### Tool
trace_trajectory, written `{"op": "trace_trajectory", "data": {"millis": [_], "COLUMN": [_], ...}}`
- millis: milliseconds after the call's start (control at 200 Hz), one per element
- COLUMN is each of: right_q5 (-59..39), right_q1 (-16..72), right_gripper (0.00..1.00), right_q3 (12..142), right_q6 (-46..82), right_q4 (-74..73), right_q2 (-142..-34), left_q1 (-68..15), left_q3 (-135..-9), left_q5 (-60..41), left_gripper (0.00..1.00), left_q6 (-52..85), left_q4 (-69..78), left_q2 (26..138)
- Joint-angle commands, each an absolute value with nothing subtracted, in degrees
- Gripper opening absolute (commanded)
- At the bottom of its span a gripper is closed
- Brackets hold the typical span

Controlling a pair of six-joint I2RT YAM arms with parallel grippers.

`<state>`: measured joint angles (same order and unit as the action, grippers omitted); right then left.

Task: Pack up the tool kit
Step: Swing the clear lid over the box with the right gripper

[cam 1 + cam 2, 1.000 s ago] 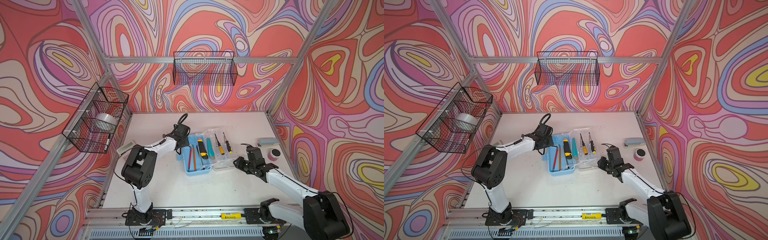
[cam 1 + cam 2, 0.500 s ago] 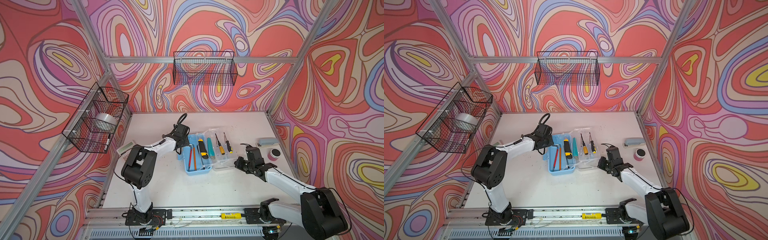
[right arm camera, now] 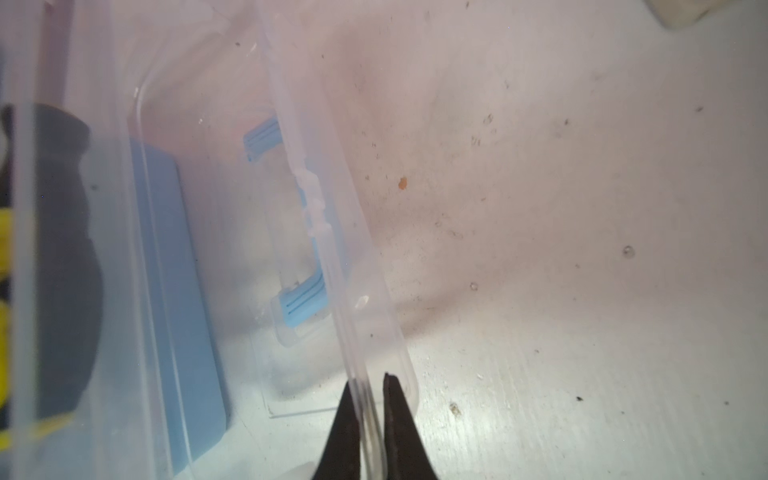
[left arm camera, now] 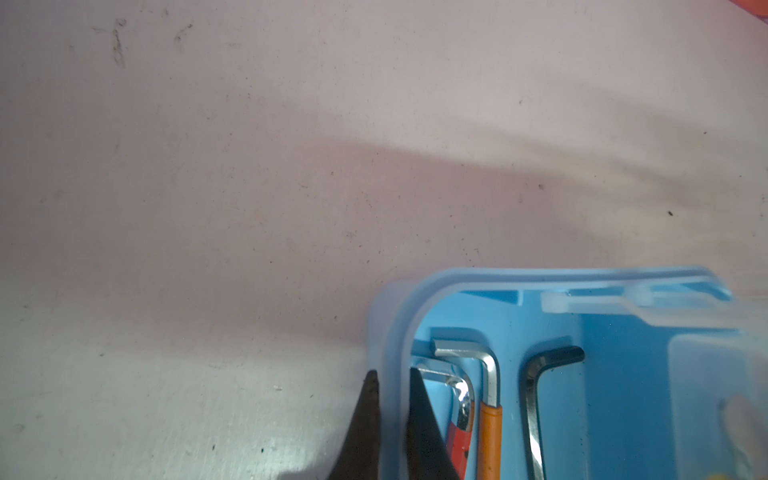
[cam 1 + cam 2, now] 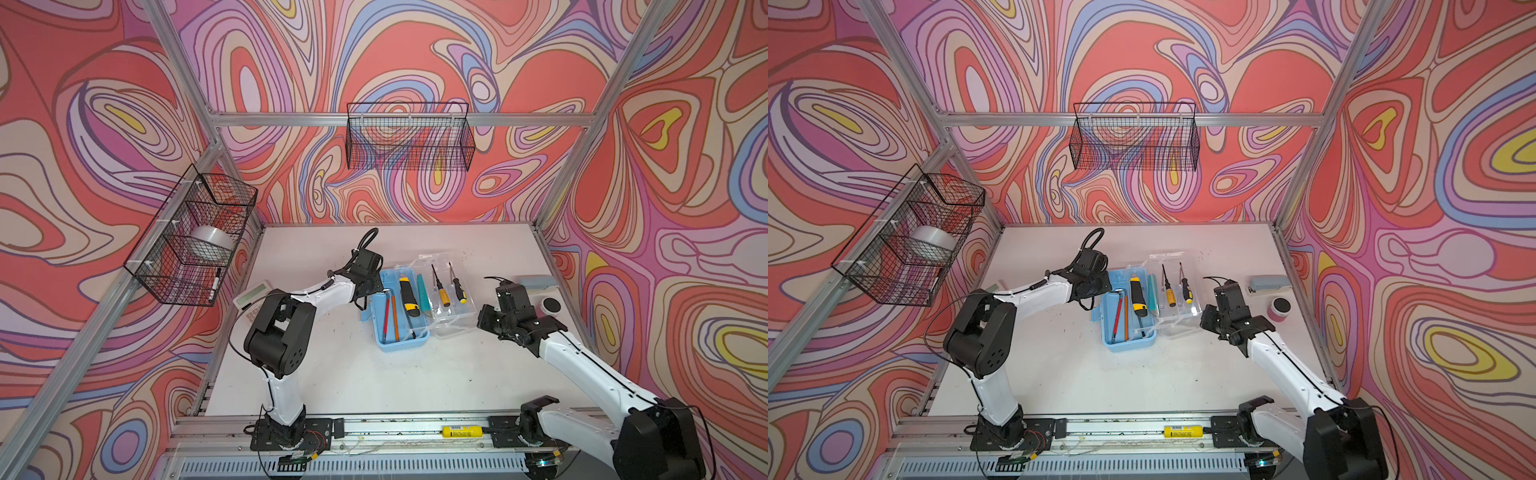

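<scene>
Walls (image 5: 415, 50) patterned with swirling red, pink, lilac, blue and yellow shapes enclose a white, lightly scuffed counter (image 5: 374, 374). Aluminium frame bars (image 5: 291, 119) edge the corners. A black wire basket (image 5: 409, 137) hangs on the back wall, a second wire basket (image 5: 191, 237) on the side wall.

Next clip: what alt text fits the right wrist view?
The right gripper is shut on the rim of the tool kit's clear lid, seen close up. Through the lid show the blue handle and a blurred black-and-yellow tool handle; the scuffed white table lies beyond.
</scene>
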<state>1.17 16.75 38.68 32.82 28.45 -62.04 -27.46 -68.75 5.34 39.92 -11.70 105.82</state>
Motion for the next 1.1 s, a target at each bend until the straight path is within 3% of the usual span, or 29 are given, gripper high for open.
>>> {"op": "trace_trajectory", "data": {"millis": [0,371,526,1052,1097], "right_q5": [6.3,30.6,36.3,34.8,33.5], "right_q1": [20.1,43.7,51.1,63.4,63.7], "right_gripper": [0.0,0.0,0.0,0.0,0.07], "right_q3": [43.7,53.9,58.2,70.4,70.8], "right_q6": [33.7,34.6,35.1,36.0,35.9], "right_q4": [26.5,32.5,33.5,29.6,28.7], "right_q2": [-60.0,-66.0,-71.4,-85.9,-86.6], "left_q1": [-29.3,-30.2,-30.1,-30.1,-30.1], "left_q3": [-70.5,-73.8,-73.7,-73.5,-73.5], "left_q5": [1.7,0.2,-0.2,-0.5,-0.5], "left_gripper": [0.0,0.0,0.0,0.0,0.0], "left_q6": [41.4,41.6,41.9,41.4,41.6], "left_q4": [-10.2,-10.3,-9.8,-8.2,-8.1], "left_q2": [106.4,108.1,108.0,107.0,107.2]}}
